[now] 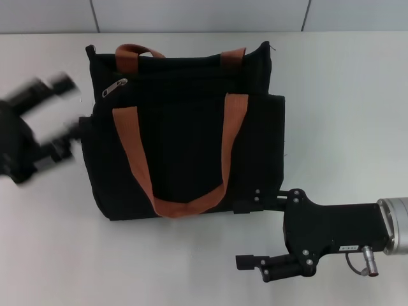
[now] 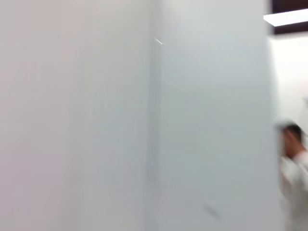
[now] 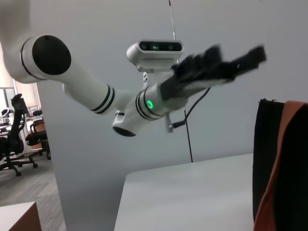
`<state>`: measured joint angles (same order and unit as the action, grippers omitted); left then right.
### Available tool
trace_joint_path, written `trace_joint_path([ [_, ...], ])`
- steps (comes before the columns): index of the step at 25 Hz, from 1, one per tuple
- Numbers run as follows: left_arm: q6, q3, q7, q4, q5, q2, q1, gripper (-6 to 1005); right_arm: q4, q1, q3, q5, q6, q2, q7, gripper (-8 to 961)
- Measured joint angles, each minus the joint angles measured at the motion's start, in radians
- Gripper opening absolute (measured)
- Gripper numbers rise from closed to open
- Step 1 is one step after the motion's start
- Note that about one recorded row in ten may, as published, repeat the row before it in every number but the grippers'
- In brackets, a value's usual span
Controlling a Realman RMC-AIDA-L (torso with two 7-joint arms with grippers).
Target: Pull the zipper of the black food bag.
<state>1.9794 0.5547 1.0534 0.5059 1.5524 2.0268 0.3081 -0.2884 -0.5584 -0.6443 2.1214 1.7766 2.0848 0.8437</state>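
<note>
Nearest of all is the right pincer (image 1: 252, 231), low over the white surface (image 1: 344, 108) at the near right corner of the black food bag (image 1: 182, 134). Its two dark fingers stand wide apart: one reaches in against the bag's lower right edge, the other (image 1: 254, 261) points out over bare surface closer in. Nothing sits between them.

That bag stands upright in the middle of the surface, the biggest thing in the room's working area. One orange-brown strap handle (image 1: 175, 204) loops down across its face toward the near edge, and a second strap (image 1: 137, 50) peeks up over the far rim. The zipper (image 1: 114, 88) is a small silver pull tab near the bag's upper left corner, tilted, at the left end of the black zip line that runs across toward the right.

Over on the left, the left pincer (image 1: 56, 115) hangs just beside the bag's left side, smeared with movement. Its fingers look spread, with open space between them, and it holds nothing. From the right wrist view that same pincer (image 3: 226, 65) shows raised above the surface, well apart from the bag's edge (image 3: 269, 163).
</note>
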Motion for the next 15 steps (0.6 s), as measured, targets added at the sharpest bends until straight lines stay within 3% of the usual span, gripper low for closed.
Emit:
trace_joint_path([
  [4,-0.074,-0.09,0.0,-0.044,-0.013,-0.015,0.004,772,0.0,0.003,0.001,0.0,0.001,0.0,0.0,810],
  [7,-0.173,-0.098,0.0,-0.053,-0.002,-0.03,0.01,771,0.0,0.004,0.001,0.0,0.001,0.0,-0.002,809],
  [9,-0.295,-0.042,0.006,-0.052,0.079,-0.053,0.032,770,0.0,0.004,0.001,0.0,0.001,0.0,-0.003,809],
  [15,-0.32,0.008,0.0,-0.042,0.204,-0.049,0.072,768,-0.002,0.004,0.002,0.0,-0.001,-0.002,-0.004,809],
])
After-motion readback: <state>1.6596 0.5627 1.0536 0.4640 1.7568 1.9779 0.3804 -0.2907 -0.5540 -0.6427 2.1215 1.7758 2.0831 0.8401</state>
